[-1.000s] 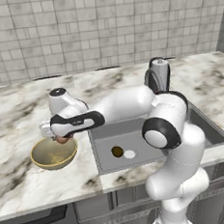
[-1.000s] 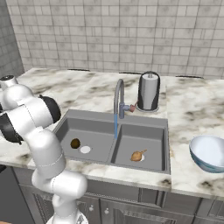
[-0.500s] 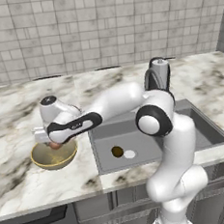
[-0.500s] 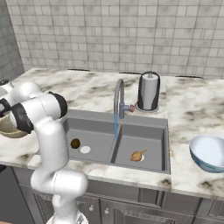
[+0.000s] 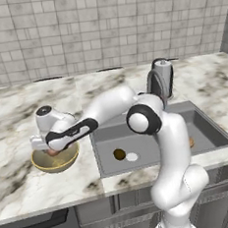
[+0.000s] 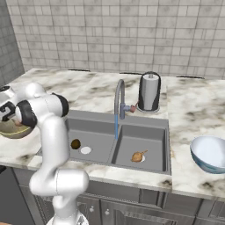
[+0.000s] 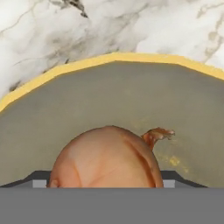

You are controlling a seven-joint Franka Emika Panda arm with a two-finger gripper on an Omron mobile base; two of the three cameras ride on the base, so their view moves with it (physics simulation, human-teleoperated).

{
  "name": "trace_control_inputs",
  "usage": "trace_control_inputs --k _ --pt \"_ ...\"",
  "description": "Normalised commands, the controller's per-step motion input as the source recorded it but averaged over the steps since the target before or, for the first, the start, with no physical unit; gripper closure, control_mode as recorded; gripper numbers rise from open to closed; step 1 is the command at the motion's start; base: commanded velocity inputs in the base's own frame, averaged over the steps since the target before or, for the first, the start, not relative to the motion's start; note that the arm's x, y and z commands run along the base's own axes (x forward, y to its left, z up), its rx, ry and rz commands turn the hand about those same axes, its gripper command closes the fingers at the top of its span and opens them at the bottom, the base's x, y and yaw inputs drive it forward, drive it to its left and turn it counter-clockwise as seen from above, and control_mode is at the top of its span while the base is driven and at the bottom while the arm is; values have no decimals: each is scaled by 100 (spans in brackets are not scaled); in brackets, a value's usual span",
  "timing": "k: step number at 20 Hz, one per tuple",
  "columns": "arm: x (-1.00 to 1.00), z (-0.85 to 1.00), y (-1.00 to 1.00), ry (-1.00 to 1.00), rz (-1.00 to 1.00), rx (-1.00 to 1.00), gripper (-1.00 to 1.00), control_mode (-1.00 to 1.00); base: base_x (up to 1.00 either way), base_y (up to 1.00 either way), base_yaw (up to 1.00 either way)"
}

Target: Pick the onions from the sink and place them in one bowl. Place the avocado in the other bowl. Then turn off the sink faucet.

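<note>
My gripper [image 5: 52, 150] is down inside the yellow-gold bowl [image 5: 42, 165] on the counter left of the sink [image 5: 104, 139], shut on an orange-brown onion [image 5: 51, 152]. Up close in the hand view, this onion [image 7: 107, 157] sits just above the bowl's olive inside [image 7: 109, 92]. A second onion [image 6: 138, 156] lies in the right basin. The dark avocado [image 5: 119, 154] rests in the left basin beside the white drain [image 5: 132, 157]. Water [image 6: 116, 125] runs from the gooseneck faucet [image 6: 118, 94]. A pale blue bowl [image 6: 210, 153] stands on the counter right of the sink.
A dark paper-towel holder [image 6: 149, 92] stands behind the sink near the faucet. The tiled wall closes the back of the marble counter [image 5: 25, 193]. My arm stretches across the left basin toward the yellow bowl.
The arm has swung further left and lowered, carrying the onion from above the bowl's rim down into the yellow bowl. The grip has not changed.
</note>
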Motion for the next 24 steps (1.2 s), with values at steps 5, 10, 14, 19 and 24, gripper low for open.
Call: trace_control_inputs --k 5,10,14,19,24 --pt "26 -27 15 2 -8 0 -100 -100 0 0 0" --pt "-10 3 0 2 -14 0 -100 -100 0 0 0" --pt "-55 31 0 0 -17 0 -100 -100 0 0 0" --pt "-61 45 -5 -1 -16 0 -100 -100 0 0 0" --pt "-61 58 -30 -3 -15 0 -100 -100 0 0 0"
